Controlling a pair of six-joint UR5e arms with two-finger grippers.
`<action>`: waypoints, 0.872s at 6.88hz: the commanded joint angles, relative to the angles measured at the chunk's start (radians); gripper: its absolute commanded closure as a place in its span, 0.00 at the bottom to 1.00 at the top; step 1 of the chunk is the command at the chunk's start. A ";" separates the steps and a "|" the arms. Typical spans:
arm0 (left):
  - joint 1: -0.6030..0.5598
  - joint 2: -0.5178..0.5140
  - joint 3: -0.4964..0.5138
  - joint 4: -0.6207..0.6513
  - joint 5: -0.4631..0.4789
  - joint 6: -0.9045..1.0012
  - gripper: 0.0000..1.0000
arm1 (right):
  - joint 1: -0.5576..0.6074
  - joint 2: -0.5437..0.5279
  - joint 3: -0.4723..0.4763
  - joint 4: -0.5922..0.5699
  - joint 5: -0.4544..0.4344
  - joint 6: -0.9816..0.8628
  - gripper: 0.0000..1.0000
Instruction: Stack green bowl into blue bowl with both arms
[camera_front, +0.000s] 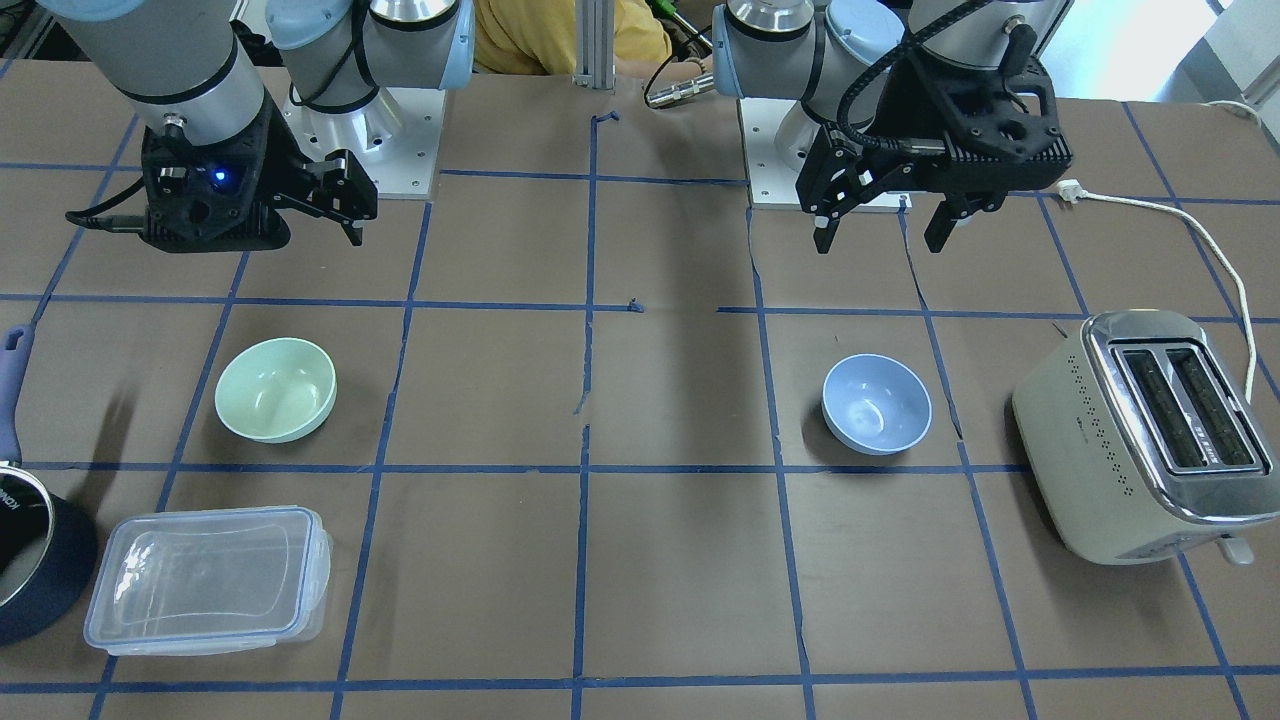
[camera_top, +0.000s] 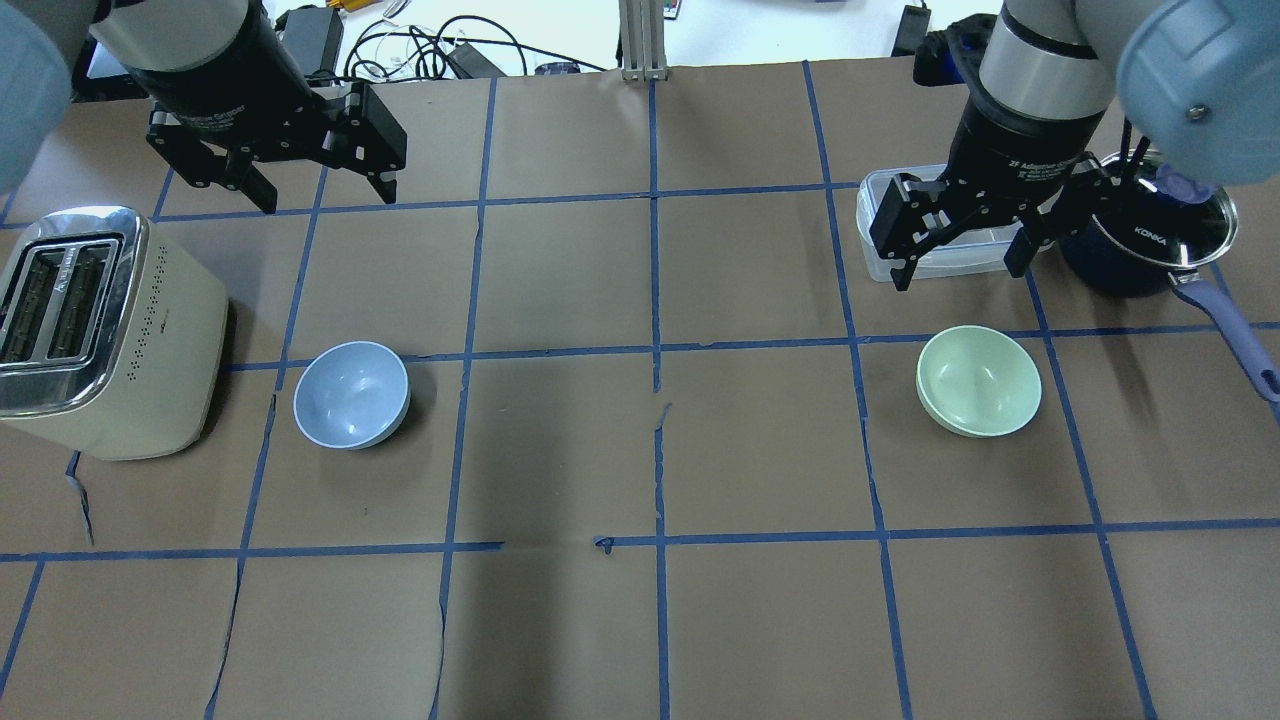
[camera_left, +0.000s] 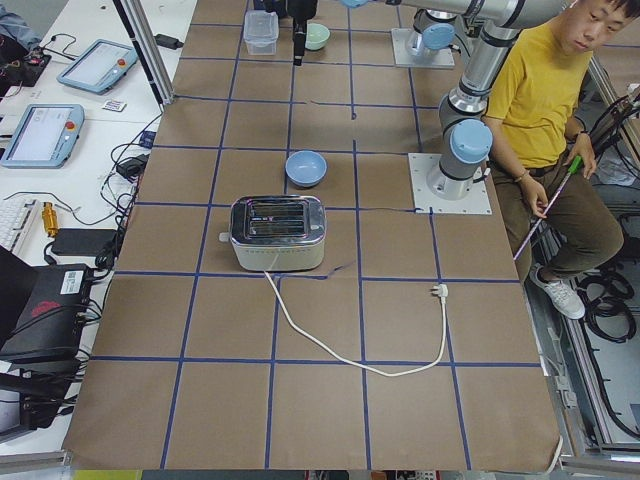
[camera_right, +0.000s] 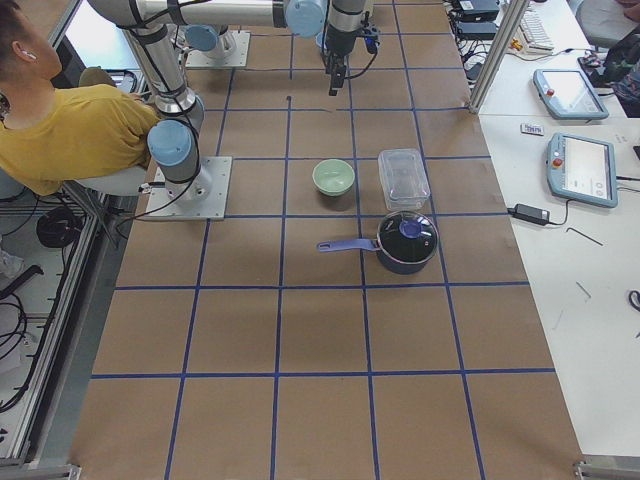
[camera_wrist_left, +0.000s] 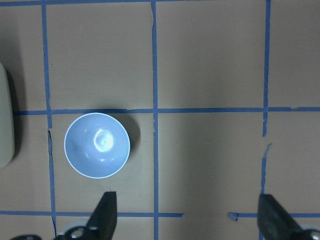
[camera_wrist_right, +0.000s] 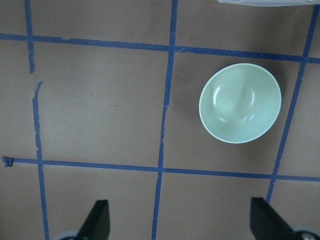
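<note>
Fingers (camera_wrist_left: 106, 214) spread; L wrist cam: blue bowl (camera_wrist_left: 97, 145).

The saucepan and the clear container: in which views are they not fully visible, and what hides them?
Saucepan: front-facing view, cut by the left edge; overhead view, lid partly behind the right arm.
Clear container: overhead view, partly behind the right hand; right wrist view, cut by top edge.

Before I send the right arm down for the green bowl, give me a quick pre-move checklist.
1. Right gripper open and empty: ok.
2. Left gripper open and empty: ok.
3. Green bowl upright, empty, apart from clear container: ok.
4. Blue bowl upright, empty, apart from toaster: ok.
5. Right gripper lined up over green bowl: not ok, bowl sits off-centre in wrist view.
</note>
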 joint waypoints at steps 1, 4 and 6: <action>0.003 0.000 -0.002 0.004 0.003 0.008 0.00 | 0.000 -0.004 0.000 -0.001 -0.001 0.000 0.00; 0.003 0.001 -0.004 0.004 0.004 0.007 0.00 | 0.000 -0.005 0.000 -0.007 0.000 0.000 0.00; 0.003 0.003 -0.001 0.002 0.007 0.005 0.00 | 0.000 -0.005 0.000 -0.009 0.003 -0.002 0.00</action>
